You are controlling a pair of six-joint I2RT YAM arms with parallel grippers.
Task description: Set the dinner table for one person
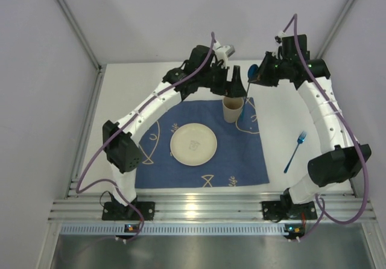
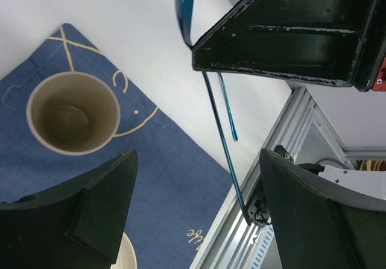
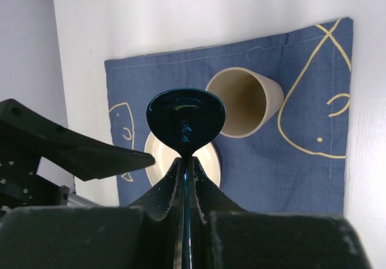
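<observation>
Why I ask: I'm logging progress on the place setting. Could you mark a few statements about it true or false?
1. The right gripper is shut on the blue spoon. True.
2. The blue fork lies on the placemat. False: it lies on the bare white table, right of the placemat.
3. The cup stands upright on the placemat. True.
4. The left gripper grips the cup. False: its jaws stand open, holding nothing.

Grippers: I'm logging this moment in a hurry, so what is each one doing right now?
Left gripper: open, holding nothing.
Right gripper: shut on the blue spoon.
</observation>
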